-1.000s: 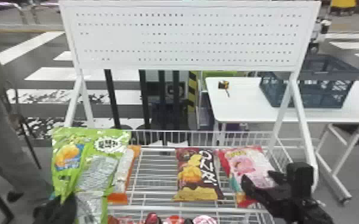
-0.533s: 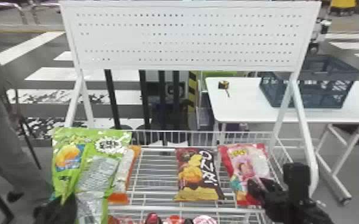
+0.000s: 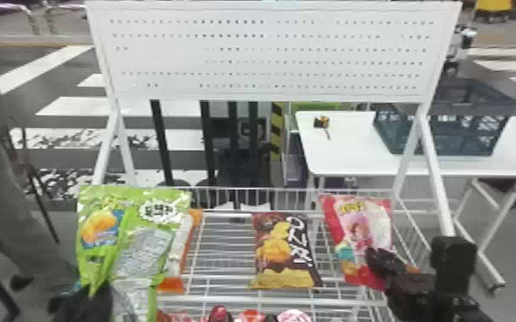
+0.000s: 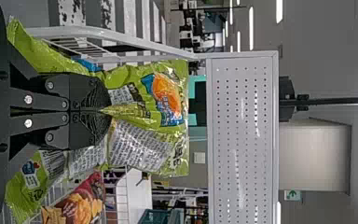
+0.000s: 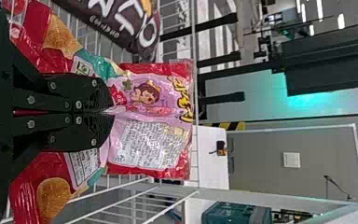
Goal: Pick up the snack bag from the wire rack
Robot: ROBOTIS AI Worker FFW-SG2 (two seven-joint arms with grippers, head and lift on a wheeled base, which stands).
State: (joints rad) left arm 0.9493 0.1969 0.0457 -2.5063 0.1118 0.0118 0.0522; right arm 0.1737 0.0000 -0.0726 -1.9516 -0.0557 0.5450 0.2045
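Note:
In the head view my left gripper [image 3: 94, 299] is at the lower left, over the green snack bag [image 3: 145, 248]. The left wrist view has that gripper [image 4: 103, 111] shut on a pinched fold of the green bag [image 4: 140, 144]. At the right of the wire rack [image 3: 223, 252], my right gripper [image 3: 375, 267] is at the pink and red snack bag [image 3: 355, 227]. Seen from the right wrist, the gripper [image 5: 106, 112] is shut on a fold of the pink bag [image 5: 149, 144], whose front bulges to both sides of the fingers.
A dark brown snack bag [image 3: 285, 252] lies mid-rack between the two held bags. An orange-edged bag [image 3: 180, 252] lies beside the green one. A perforated white board [image 3: 270, 51] rises behind; a white table [image 3: 347, 145] with a crate [image 3: 445, 124] stands back right.
The right gripper has shifted slightly and the pink bag's top has moved a little, its front now creased. The left gripper and green bag look nearly unchanged.

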